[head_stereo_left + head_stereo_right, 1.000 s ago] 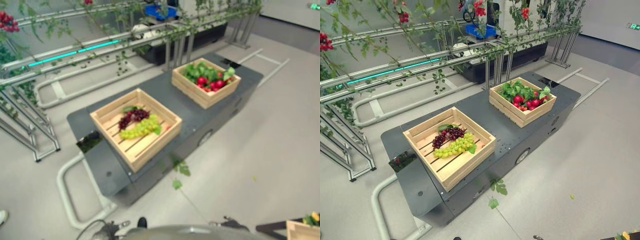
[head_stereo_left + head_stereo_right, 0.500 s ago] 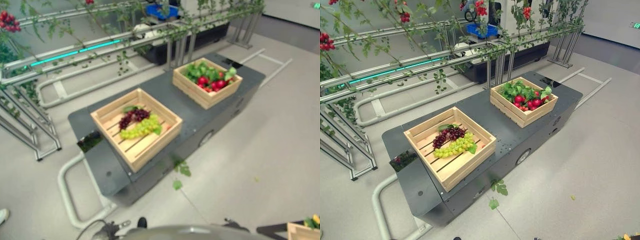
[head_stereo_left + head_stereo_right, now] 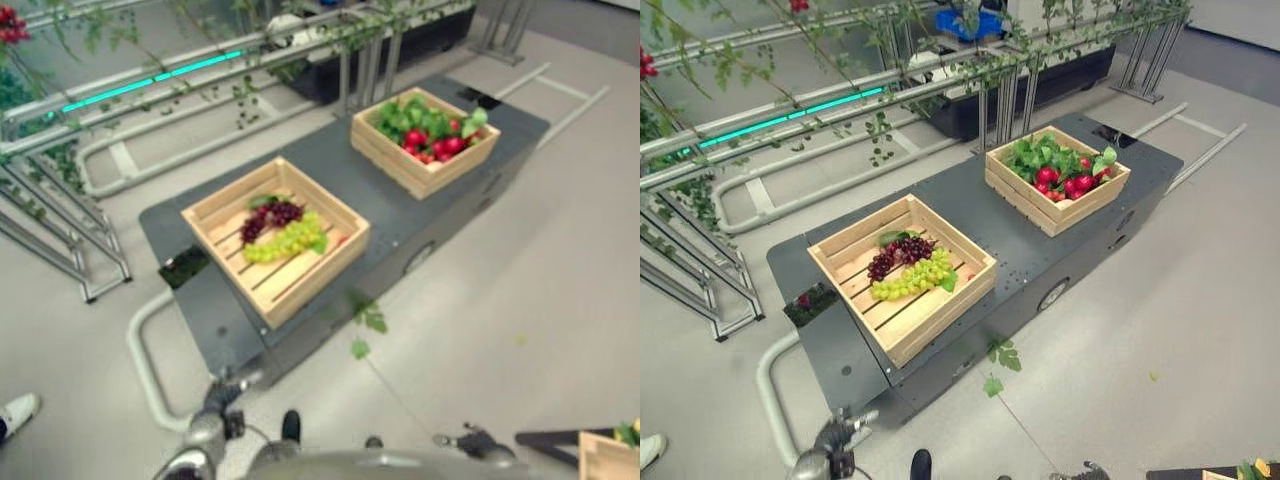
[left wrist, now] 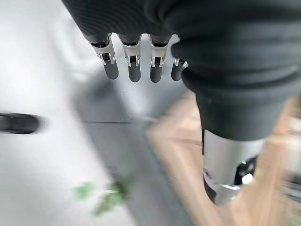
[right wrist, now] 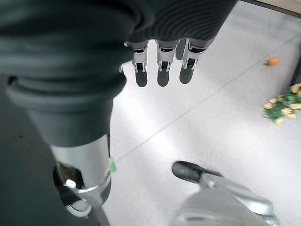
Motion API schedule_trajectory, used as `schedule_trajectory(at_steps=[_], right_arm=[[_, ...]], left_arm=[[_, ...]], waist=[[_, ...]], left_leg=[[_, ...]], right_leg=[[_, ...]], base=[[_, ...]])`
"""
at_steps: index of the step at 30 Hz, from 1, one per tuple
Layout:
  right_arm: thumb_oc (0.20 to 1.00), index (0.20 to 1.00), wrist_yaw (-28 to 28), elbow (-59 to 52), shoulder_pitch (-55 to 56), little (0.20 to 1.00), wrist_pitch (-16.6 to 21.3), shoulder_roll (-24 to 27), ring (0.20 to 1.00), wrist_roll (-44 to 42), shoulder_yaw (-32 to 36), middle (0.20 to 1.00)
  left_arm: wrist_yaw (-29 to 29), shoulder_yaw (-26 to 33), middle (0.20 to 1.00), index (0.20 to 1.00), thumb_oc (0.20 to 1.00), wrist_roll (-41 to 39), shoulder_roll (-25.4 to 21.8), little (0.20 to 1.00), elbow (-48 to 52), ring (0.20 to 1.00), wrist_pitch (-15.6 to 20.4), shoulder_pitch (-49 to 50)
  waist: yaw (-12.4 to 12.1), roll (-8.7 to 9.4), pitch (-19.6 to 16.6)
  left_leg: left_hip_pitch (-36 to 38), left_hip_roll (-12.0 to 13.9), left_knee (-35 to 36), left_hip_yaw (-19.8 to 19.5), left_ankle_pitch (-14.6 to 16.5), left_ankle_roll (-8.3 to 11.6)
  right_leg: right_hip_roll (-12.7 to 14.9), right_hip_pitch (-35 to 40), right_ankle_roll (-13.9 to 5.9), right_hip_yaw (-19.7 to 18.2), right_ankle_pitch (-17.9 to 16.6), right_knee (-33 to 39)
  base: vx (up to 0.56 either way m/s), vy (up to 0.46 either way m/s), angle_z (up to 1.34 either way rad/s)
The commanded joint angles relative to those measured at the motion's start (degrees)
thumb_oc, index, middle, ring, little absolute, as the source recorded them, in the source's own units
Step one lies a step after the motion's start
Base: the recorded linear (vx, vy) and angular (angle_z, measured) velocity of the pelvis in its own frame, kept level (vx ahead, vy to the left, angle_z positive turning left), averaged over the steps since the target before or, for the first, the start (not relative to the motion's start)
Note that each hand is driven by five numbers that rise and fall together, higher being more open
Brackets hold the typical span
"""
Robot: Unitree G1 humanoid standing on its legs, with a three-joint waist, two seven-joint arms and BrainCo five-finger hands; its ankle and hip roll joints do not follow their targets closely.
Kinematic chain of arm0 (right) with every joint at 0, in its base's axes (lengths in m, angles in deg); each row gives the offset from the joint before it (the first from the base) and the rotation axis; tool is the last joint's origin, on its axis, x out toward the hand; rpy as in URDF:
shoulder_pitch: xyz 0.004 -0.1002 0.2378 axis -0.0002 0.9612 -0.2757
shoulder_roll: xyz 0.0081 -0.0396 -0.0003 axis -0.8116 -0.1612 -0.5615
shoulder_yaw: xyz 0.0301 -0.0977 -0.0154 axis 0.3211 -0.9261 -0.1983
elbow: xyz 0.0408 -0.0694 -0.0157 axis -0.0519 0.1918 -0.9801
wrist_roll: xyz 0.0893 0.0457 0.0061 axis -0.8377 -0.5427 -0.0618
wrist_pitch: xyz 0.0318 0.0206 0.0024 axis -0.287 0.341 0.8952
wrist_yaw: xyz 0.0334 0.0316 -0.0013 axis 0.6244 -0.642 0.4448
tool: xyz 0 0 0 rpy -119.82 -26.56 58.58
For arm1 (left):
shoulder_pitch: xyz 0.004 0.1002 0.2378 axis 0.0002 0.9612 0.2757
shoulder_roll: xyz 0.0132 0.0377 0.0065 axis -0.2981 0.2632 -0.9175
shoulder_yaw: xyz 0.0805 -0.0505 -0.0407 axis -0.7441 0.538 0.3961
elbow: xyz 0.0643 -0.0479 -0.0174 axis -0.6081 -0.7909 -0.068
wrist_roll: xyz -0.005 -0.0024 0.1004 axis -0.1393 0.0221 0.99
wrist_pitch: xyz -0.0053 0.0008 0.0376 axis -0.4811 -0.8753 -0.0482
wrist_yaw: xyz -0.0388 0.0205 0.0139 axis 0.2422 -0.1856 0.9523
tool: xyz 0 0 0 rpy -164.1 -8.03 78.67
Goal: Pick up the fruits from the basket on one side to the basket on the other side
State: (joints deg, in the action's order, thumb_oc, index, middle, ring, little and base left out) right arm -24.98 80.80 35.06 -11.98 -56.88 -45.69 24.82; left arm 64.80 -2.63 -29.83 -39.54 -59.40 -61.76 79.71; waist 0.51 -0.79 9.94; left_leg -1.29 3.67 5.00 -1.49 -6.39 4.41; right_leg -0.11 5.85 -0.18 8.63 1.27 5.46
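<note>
Two wooden crates [image 3: 902,277] [image 3: 1057,180] on a dark grey desk [image 3: 980,232], set well apart along its length

Nearer crate: a dark purple grape bunch [image 3: 897,257] touching a green grape bunch [image 3: 912,277], both lying on the slatted bottom, with a green leaf [image 3: 947,283] at the green bunch's end

Farther crate: red fruits [image 3: 1065,184] heaped among green leaves [image 3: 1035,156]

Behind the desk, metal rails [image 3: 840,100] with trailing vines [image 3: 880,130] and red berry clusters [image 3: 646,64]; on the floor in front of the desk, loose green leaves [image 3: 998,365]

Left hand [image 4: 134,66] low, near the desk's front corner by the nearer crate, seen in the left eye view [image 3: 215,400] too; fingers [image 4: 112,68] straight and relaxed in a row, thumb apart, nothing held

Right hand [image 5: 162,70] hanging over bare floor, away from both crates; fingers [image 5: 141,73] straight, slack, holding nothing

In the right wrist view, a scatter of yellow and green pieces [image 5: 284,107] and one small orange piece [image 5: 272,60] on the floor

White shoe [image 3: 18,412] of a person at the left edge of the floor; corner of another wooden crate [image 3: 608,458] at the lower right
</note>
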Motion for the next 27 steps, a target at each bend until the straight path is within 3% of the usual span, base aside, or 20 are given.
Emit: schedule_trajectory(at_steps=[1, 3, 12, 22, 27], right_arm=[[1.000, 1.000, 0.04, -0.49, -3.12, 1.000, 0.33, 0.46, 1.000, -0.89, 0.76, 1.000], [1.000, 1.000, -0.66, -1.07, -3.44, 1.000, -0.09, 1.19, 1.000, -0.97, 1.32, 1.000], [1.000, 1.000, -1.19, 1.68, -7.54, 1.000, -0.28, 0.86, 1.000, -2.27, 0.84, 1.000], [1.000, 1.000, -1.08, 3.43, -10.50, 1.000, -0.53, 0.81, 1.000, -2.65, -1.02, 1.000], [1.000, 1.000, -0.71, 3.39, -11.92, 1.000, -0.57, 1.05, 1.000, -3.13, -1.90, 1.000]], left_arm=[[-0.65, 3.89, 1.000, 1.000, 1.000, 0.01, -3.03, 1.000, -0.89, 1.000, 1.46, -4.22], [-0.34, 5.53, 1.000, 1.000, 1.000, 0.73, -4.90, 1.000, 5.92, 1.000, 1.40, -3.01], [-0.19, 7.49, 1.000, 1.000, 1.000, 3.37, -10.39, 1.000, 18.06, 1.000, 1.44, -5.29], [-1.63, 5.21, 1.000, 1.000, 1.000, 5.96, -14.90, 1.000, 15.35, 1.000, 0.68, -15.06], [-2.27, 0.36, 1.000, 1.000, 1.000, 10.87, -19.43, 1.000, 10.48, 1.000, -0.65, -25.10]], waist=[[-0.70, 2.50, 1.98], [-0.87, 2.48, 2.32], [-1.29, 2.08, 3.81], [-0.57, 1.48, 5.74], [0.51, 1.23, 7.15]], left_leg=[[3.58, -1.57, -0.36, -0.24, 5.86, -1.71], [3.12, -1.60, -0.32, -0.43, 5.81, -1.76], [1.64, -1.73, 0.00, -0.51, 5.48, -1.77], [-0.26, -1.81, 0.00, -0.18, 4.78, -1.59], [-2.62, -1.95, 0.00, 0.07, 4.04, -1.38]], right_leg=[[1.39, -2.48, -4.52, 1.12, -2.20, -0.53], [1.45, -2.86, -4.63, 1.20, -2.32, -0.47], [1.38, -4.71, -4.66, 1.03, -2.79, -0.46], [1.34, -6.99, -4.60, 0.57, -3.61, -0.46], [1.33, -9.45, -4.72, 0.53, -4.37, -0.46]], base=[[0.00, -0.016, 0.07], [0.00, 0.000, 0.00], [0.00, 0.000, 0.00], [-0.01, 0.000, 0.00], [-0.04, -0.002, -0.01]])
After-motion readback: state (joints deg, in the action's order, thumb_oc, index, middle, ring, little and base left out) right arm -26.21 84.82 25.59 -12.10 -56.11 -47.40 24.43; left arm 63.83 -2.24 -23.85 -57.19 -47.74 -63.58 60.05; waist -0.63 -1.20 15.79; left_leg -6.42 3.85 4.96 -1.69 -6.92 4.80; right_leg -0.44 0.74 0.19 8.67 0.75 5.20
